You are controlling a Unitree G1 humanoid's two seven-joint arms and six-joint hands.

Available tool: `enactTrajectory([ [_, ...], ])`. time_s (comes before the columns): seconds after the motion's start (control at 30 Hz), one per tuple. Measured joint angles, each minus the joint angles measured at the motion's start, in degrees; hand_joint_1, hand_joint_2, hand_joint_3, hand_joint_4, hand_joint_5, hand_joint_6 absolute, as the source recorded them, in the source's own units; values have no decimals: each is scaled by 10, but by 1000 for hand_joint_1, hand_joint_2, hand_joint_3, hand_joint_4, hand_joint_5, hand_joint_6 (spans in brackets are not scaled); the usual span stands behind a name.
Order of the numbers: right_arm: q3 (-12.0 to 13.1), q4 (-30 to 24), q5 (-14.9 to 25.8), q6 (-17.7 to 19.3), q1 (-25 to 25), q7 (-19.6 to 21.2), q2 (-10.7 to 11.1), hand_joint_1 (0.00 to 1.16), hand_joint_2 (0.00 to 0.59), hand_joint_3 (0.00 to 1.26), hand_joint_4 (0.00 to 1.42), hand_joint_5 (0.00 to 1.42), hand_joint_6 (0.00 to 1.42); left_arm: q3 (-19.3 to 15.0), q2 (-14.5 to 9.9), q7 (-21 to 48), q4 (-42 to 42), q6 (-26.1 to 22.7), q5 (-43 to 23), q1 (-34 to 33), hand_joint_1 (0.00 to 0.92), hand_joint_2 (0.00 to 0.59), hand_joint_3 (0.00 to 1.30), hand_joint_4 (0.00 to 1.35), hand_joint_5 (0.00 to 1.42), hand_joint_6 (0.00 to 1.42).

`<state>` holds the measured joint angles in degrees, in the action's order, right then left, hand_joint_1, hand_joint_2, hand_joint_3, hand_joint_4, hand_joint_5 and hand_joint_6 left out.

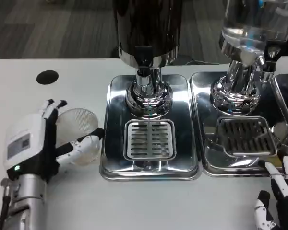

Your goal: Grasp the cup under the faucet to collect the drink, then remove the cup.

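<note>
Apparently left hand [36,143] fingers [81,144] open round clear cup [79,129] beside drip tray [149,165]; right hand [278,201] fingers apart.

Left hand [36,143] upright, fingers [81,145] open round the cup [81,127] — right hand [278,201] low, fingers spread.

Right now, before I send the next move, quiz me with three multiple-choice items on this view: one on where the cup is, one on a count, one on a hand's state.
1. Where is the cup?
A. under the dark dispenser's faucet
B. left of the trays, at the left hand
C. on the right tray

2. How many slotted drip grates show?
A. one
B. two
C. four

3. What is the left hand doing?
A. reaching for the cup
B. pressing the faucet
C. lying flat on a grate

Answers: B, the cup sits on the white table beside the left tray; B, one grate per tray, second; A, its fingers are still open round the cup.
</note>
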<state>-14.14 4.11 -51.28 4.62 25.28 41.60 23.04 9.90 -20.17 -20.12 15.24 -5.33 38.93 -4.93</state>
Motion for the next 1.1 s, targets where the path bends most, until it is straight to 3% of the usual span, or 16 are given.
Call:
enactTrajectory([
  [0.3,11,13,12,18,0,3,0,56,555,206,1,0,0,13,3,0,20,-1,-1,-18,258,66,399,212,518,634],
  [0.47,13,25,15,27,-3,5,0,56,555,212,2,0,0,13,1,0,17,-1,-1,-15,336,85,540,325,739,1015],
  [0.5,13,25,15,27,-4,5,0,56,555,212,4,0,0,13,1,0,16,-1,-1,-14,385,91,581,363,801,1111],
  [0.6,13,26,15,29,-5,6,-1,56,555,216,7,0,1,13,0,-4,4,-5,2,-11,446,82,672,413,901,1254],
  [1.1,13,27,15,33,-3,6,-2,56,555,227,11,0,12,20,9,-29,-24,-39,25,10,552,30,751,535,962,1350],
])
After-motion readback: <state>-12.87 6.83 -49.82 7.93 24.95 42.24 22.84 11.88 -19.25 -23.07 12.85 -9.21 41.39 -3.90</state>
